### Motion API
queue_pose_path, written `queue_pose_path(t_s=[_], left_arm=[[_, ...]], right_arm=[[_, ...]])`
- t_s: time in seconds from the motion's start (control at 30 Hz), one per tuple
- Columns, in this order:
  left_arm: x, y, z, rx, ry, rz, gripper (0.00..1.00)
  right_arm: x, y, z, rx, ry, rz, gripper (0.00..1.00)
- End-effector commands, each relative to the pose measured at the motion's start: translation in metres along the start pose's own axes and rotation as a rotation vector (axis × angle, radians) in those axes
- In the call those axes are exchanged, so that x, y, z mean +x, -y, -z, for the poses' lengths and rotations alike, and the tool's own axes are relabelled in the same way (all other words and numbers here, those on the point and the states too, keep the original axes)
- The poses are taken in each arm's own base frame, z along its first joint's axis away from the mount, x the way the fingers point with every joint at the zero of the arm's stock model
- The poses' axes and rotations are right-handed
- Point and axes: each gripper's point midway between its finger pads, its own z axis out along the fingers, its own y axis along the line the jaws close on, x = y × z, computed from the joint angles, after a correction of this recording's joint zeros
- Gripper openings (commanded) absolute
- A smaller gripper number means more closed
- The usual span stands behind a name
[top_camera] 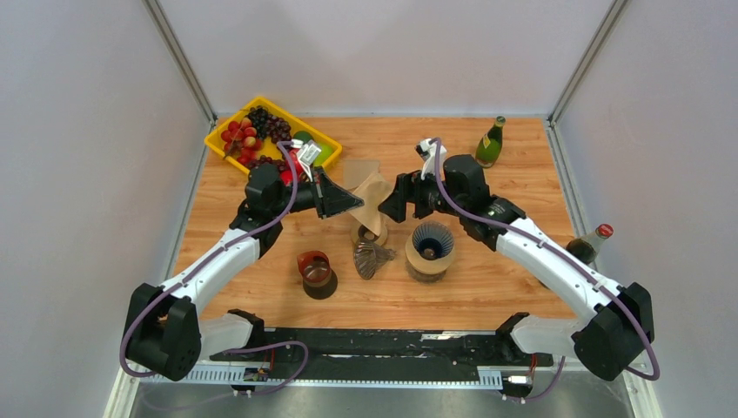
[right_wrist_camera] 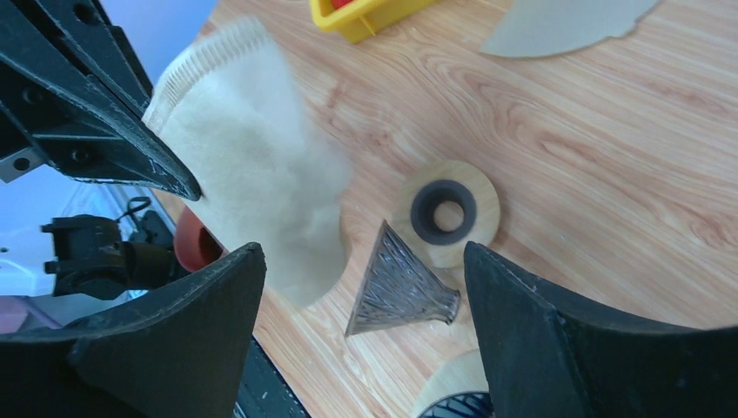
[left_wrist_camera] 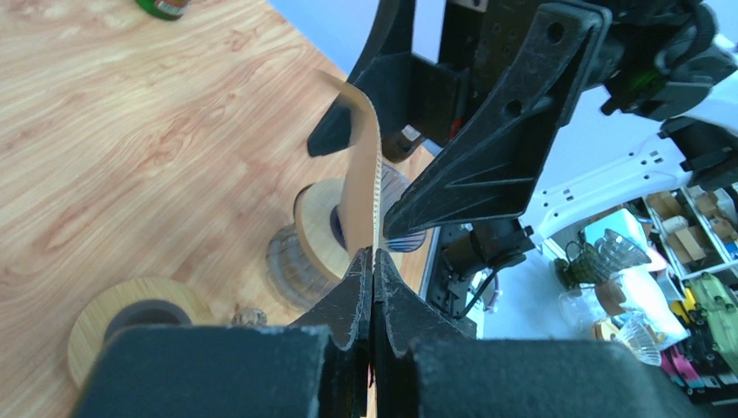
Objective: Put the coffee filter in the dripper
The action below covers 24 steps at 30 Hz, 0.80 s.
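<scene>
Fingers of the left end effector (left_wrist_camera: 372, 261) fill the foreground of the left wrist view. They are fully closed and pinch one edge of the coffee filter (left_wrist_camera: 361, 174). The brown paper filter is held in the air, clear of the tabletop (top_camera: 496, 292).

Position reference: the blue dripper (top_camera: 431, 248), a ribbed cone upright on a wooden collar.
- The filter hangs to the left of and behind the dripper, not inside it.
- The right end effector (top_camera: 387, 207) sits between the filter and the dripper, facing the filter. Its jaws are spread wide and grip nothing. The filter's free end reaches into the gap near one jaw; contact cannot be determined.
- A wooden ring (right_wrist_camera: 448, 213) lies flat below the filter, just left of the dripper.
- A clear glass cone (right_wrist_camera: 400, 287) lies on its side beside the ring.
- A red cup (top_camera: 315, 270) stands farther left.
- A spare filter (right_wrist_camera: 566, 22) lies flat behind.
- A yellow tray (top_camera: 228, 161) of fruit sits far behind and left.
- A green bottle (top_camera: 490, 144) stands behind and right.
</scene>
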Motion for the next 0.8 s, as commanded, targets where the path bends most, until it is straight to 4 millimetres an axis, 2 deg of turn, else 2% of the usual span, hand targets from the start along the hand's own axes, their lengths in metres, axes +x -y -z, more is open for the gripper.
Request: queue_pose_path(t_s=[0.0,0.2,0.33,0.4,0.57,0.67,0.77], left_arm=[[-0.011,0.021,0.0,0.099,0.034,-0.041,0.0],[-0.013,0.03,0.003,0.128,0.051,-0.047,0.0],[-0.014,0.031,0.004,0.129,0.058,-0.054,0.0],[-0.014,0.03,0.004,0.121,0.057,-0.055,0.0],[-0.013,0.026,0.004,0.1,0.053,-0.056,0.0],[-0.013,0.026,0.005,0.094,0.053,-0.06,0.0],[-0.013,0.026,0.005,0.089,0.054,-0.063,0.0]], right_arm=[[-0.024,-0.031,0.001,-0.163,0.118,0.0,0.85],[-0.03,-0.049,0.006,-0.27,0.154,0.019,0.81],[-0.032,-0.044,0.011,-0.236,0.179,0.023,0.83],[-0.035,-0.035,0.015,-0.184,0.205,0.019,0.85],[-0.033,0.005,0.034,0.032,0.241,-0.016,0.87],[-0.035,0.022,0.048,0.136,0.269,-0.02,0.88],[-0.031,0.035,0.054,0.205,0.264,-0.03,0.88]])
